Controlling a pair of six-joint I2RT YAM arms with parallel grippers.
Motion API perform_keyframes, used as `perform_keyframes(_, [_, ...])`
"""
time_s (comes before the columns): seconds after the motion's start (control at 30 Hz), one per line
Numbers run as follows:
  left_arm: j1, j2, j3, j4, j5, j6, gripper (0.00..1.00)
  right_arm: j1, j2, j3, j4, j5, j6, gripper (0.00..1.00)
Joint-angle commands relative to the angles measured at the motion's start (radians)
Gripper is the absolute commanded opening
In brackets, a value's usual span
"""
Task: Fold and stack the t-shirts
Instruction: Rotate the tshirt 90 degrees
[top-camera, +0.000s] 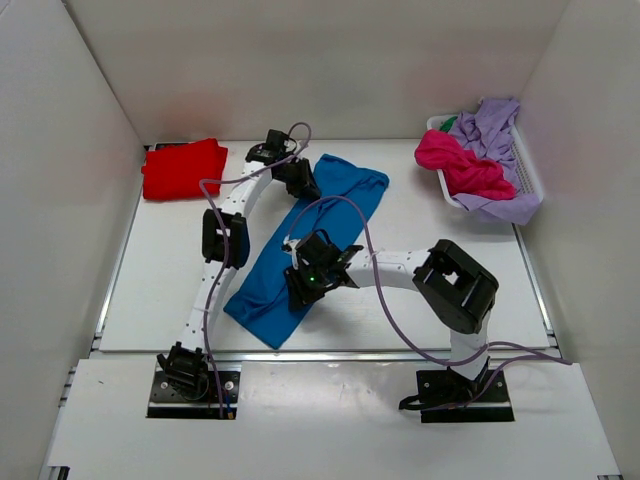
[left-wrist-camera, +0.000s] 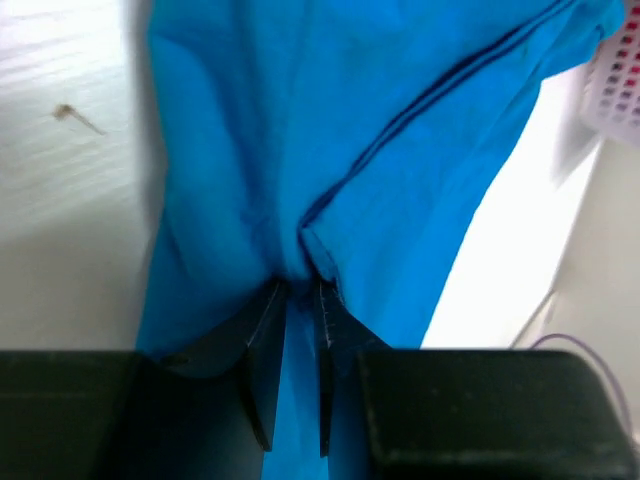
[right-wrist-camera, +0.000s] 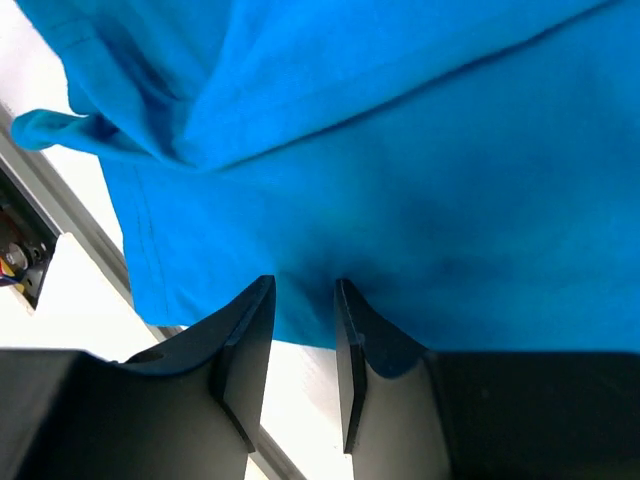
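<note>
A bright blue t-shirt (top-camera: 352, 188) lies as a long folded strip slanting across the middle of the table. My left gripper (top-camera: 298, 182) is at its far end. In the left wrist view the narrow jaws (left-wrist-camera: 300, 290) pinch a puckered fold of blue cloth (left-wrist-camera: 300, 120). My right gripper (top-camera: 305, 285) is over the near half. In the right wrist view its fingertips (right-wrist-camera: 305, 285) press into the blue cloth (right-wrist-camera: 400, 150) just inside its edge, with cloth between them. A folded red t-shirt (top-camera: 183, 168) rests at the back left.
A white slatted basket (top-camera: 529, 168) at the back right holds a crumpled magenta pink shirt (top-camera: 460, 165) and a lilac one (top-camera: 495, 130). Its corner (left-wrist-camera: 615, 90) shows in the left wrist view. White walls enclose the table. The table's front edge rail runs just behind the arm bases.
</note>
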Motion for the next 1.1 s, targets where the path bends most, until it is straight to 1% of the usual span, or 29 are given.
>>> perform_keyframes(0.0, [0.029, 0.018, 0.065, 0.023, 0.011, -0.041, 0.29, 0.003, 0.006, -0.055, -0.040, -0.015, 0.003, 0.28])
perform_keyframes(0.07, [0.032, 0.019, 0.073, 0.027, 0.002, -0.038, 0.29, -0.013, -0.017, -0.082, -0.078, -0.015, -0.020, 0.28])
perform_keyframes(0.2, [0.034, 0.022, 0.078, 0.023, -0.038, -0.043, 0.28, -0.072, -0.071, -0.142, -0.217, 0.028, -0.101, 0.28])
perform_keyframes(0.27, [0.024, 0.021, 0.084, 0.005, -0.067, -0.031, 0.27, -0.099, -0.086, -0.164, -0.258, 0.045, -0.132, 0.28])
perform_keyframes(0.43, [0.041, 0.004, 0.084, 0.008, -0.107, -0.061, 0.25, -0.175, -0.148, -0.219, -0.353, 0.042, -0.265, 0.27])
perform_keyframes(0.5, [0.055, 0.001, 0.084, 0.011, -0.143, -0.063, 0.23, -0.196, -0.155, -0.233, -0.370, 0.037, -0.319, 0.27])
perform_keyframes(0.57, [0.050, -0.002, 0.085, 0.011, -0.150, -0.078, 0.23, -0.218, -0.163, -0.247, -0.399, 0.039, -0.368, 0.28])
perform_keyframes(0.8, [0.064, 0.008, 0.085, -0.064, -0.282, -0.089, 0.18, -0.273, -0.186, -0.251, -0.451, 0.028, -0.484, 0.27])
perform_keyframes(0.97, [0.069, -0.004, 0.081, -0.069, -0.309, -0.080, 0.14, -0.296, -0.194, -0.257, -0.465, 0.043, -0.511, 0.27])
perform_keyframes(1.0, [0.066, -0.007, 0.081, -0.075, -0.327, -0.069, 0.14, -0.300, -0.200, -0.256, -0.462, 0.043, -0.509, 0.27])
perform_keyframes(1.07, [0.043, -0.030, 0.085, -0.097, -0.436, -0.041, 0.14, -0.296, -0.203, -0.253, -0.460, 0.049, -0.500, 0.27])
